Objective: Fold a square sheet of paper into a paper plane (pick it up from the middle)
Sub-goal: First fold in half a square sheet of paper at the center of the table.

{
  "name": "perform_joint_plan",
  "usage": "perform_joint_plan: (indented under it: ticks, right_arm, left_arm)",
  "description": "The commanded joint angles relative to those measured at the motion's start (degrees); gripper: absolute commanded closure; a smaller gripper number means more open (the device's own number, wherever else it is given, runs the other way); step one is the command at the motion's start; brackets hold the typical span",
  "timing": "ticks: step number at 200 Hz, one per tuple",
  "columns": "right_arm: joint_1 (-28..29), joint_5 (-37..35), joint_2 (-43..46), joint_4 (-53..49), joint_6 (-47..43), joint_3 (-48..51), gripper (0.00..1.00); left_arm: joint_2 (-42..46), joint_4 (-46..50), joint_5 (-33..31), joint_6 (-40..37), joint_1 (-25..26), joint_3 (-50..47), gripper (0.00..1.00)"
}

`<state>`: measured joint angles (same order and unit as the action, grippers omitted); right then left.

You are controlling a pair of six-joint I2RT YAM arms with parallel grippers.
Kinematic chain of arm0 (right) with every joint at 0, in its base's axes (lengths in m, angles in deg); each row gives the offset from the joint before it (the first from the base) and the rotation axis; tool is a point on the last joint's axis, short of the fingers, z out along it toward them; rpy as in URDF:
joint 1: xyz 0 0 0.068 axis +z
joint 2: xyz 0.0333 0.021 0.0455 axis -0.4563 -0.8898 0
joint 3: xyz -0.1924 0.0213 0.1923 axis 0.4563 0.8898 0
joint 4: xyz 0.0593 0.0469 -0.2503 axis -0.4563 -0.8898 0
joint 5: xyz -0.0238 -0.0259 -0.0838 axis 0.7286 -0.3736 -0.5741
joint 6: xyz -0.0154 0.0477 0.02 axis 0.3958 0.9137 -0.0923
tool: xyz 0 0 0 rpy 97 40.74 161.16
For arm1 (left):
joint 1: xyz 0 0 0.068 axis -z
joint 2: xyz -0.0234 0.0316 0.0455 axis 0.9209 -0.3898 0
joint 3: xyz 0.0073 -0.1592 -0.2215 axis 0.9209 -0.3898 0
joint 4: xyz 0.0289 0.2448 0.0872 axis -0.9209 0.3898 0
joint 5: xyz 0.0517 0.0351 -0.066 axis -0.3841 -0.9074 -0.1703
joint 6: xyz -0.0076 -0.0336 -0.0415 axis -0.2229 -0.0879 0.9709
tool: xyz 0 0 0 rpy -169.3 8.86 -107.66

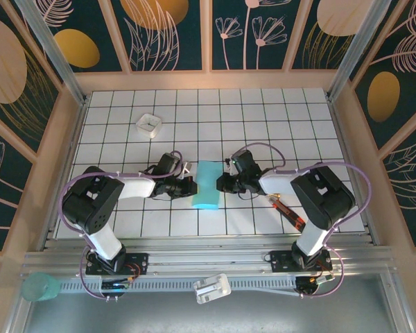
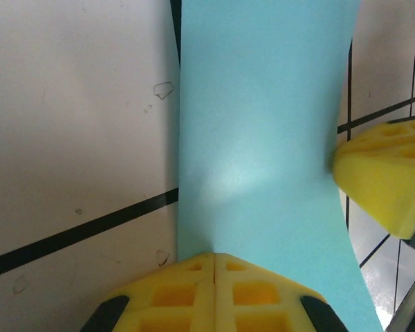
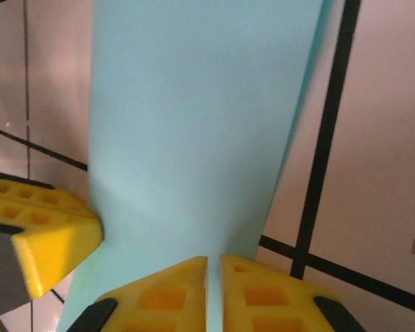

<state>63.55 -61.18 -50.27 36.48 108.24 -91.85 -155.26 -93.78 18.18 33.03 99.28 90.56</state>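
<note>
The turquoise square sheet of paper [image 1: 208, 184] lies folded into a narrow strip at mid-table, pinched to a waist in the middle. My left gripper [image 1: 191, 186] meets its left edge, and my right gripper [image 1: 222, 182] meets its right edge. In the left wrist view the paper [image 2: 263, 138] runs up from my left gripper [image 2: 214, 256], whose yellow jaws are pressed together on its edge. The right gripper's fingertip [image 2: 387, 176] shows across the paper. In the right wrist view my right gripper [image 3: 213, 261] has its jaws a narrow slit apart, with the paper [image 3: 194, 124] showing in the slit.
A small white square tray [image 1: 149, 123] stands at the back left. A red-and-black pen-like tool [image 1: 289, 213] lies under the right arm. A teal cup [image 1: 41, 286] and a white block [image 1: 212, 288] sit by the front rail. Wooden walls enclose the table.
</note>
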Motion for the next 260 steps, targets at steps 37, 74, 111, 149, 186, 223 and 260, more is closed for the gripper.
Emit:
perform_joint_plan:
  ticks: [37, 74, 111, 149, 186, 223, 260]
  right_arm:
    - [0.15, 7.84, 0.48, 6.07, 3.72, -4.84, 0.84]
    - [1.58, 8.56, -5.78, 7.81, 6.9, -9.49, 0.98]
    - [3.35, 7.62, -10.53, 4.64, 6.24, -13.84, 1.0]
    - [4.56, 8.15, -13.53, 4.1, 6.25, -15.45, 1.0]
    - [5.52, 7.51, -15.35, 2.51, 5.84, -16.53, 1.0]
    - [5.01, 4.63, -17.62, -1.05, 4.75, -18.98, 1.0]
    - [3.65, 2.79, -19.34, -2.38, 4.31, -19.76, 1.0]
  left_arm:
    - [-4.1, 6.19, -0.77, -4.72, -0.32, -1.82, 1.0]
    - [-5.34, 5.76, -0.39, -5.14, -0.35, -2.11, 1.0]
    - [-5.35, 7.44, -0.89, -6.76, -0.32, -1.59, 1.0]
    - [-5.72, 7.93, -1.52, -7.36, -0.33, -1.34, 1.0]
    - [-5.82, 8.83, -2.12, -8.17, -0.37, -1.06, 1.0]
    - [-6.26, 11.08, -3.66, -8.72, -0.32, -0.52, 1.0]
    - [-6.75, 12.26, -5.23, -9.5, -0.32, -0.52, 1.0]
